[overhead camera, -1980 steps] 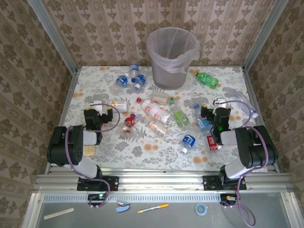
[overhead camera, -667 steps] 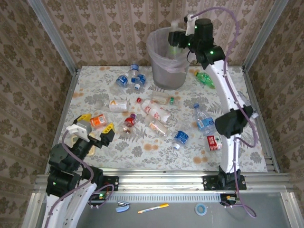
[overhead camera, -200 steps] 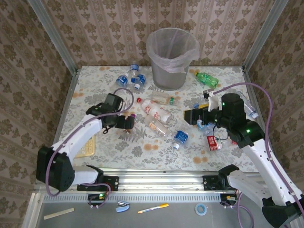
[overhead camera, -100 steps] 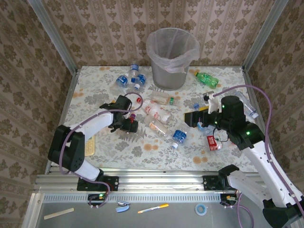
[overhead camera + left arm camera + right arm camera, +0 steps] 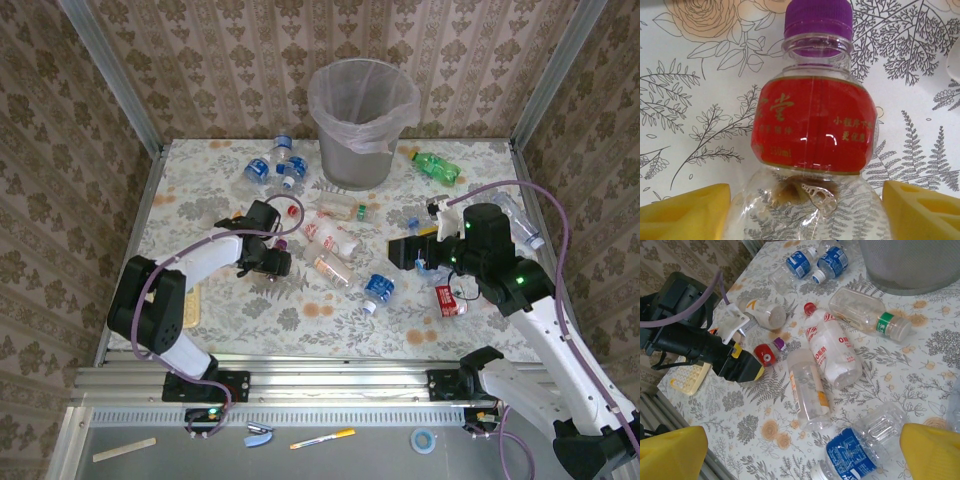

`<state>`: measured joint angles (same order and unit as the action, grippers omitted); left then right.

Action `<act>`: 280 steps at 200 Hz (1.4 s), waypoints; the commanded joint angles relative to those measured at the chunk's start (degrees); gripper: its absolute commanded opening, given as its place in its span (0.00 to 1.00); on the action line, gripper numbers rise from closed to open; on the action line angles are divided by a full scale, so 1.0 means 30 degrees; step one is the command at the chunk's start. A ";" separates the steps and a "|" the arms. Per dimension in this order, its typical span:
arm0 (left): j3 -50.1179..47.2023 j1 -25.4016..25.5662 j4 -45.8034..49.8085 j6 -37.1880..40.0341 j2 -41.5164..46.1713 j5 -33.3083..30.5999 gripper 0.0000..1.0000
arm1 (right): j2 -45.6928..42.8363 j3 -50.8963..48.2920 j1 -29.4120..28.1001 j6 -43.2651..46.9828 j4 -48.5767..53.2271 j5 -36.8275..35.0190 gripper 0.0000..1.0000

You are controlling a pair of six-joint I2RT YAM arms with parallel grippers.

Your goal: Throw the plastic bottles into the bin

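Note:
A crushed clear bottle (image 5: 815, 125) with a red label and purple cap lies on the floral table. My left gripper (image 5: 805, 210) is down over it, yellow fingers (image 5: 685, 212) pressed against both its sides. From above, that gripper (image 5: 268, 258) is left of centre. My right gripper (image 5: 401, 252) hovers open right of centre, and a blue-labelled bottle (image 5: 855, 450) lies on the table below its spread fingers (image 5: 932, 452). Several more plastic bottles (image 5: 275, 165) lie between the arms (image 5: 330, 268) and near the bin. A green one (image 5: 437, 166) lies at the right. The grey lined bin (image 5: 362, 120) stands at the back.
A flat beige block (image 5: 188, 305) lies by the left arm's base. A small red carton (image 5: 447, 298) sits under the right arm. Patterned walls and metal posts close in the table on three sides. A metal rail runs along the near edge.
My left gripper's jaws have closed in from wide open onto the red-labelled bottle, and the wrist has moved well to the right. The right arm has moved up and across.

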<state>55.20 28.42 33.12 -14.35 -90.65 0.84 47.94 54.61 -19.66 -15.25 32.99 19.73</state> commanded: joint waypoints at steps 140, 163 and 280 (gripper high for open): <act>-0.1730 0.2395 -0.2331 0.0815 0.7021 -0.0337 0.62 | 0.0065 -0.0742 -0.0156 -0.1103 -0.0627 0.0064 1.00; -0.2221 0.3829 -0.3443 0.1601 0.8610 -0.1091 0.62 | 0.0340 -0.0771 -0.0184 -0.1525 -0.1476 0.0258 1.00; -0.3468 0.7697 -1.2775 0.4843 1.3972 -0.3466 0.63 | 0.0211 -0.0813 -0.0655 -0.2097 -0.2189 0.0068 1.00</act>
<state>42.78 51.35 6.81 -2.87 -49.93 -7.84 50.68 52.86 -21.23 -21.26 27.11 21.17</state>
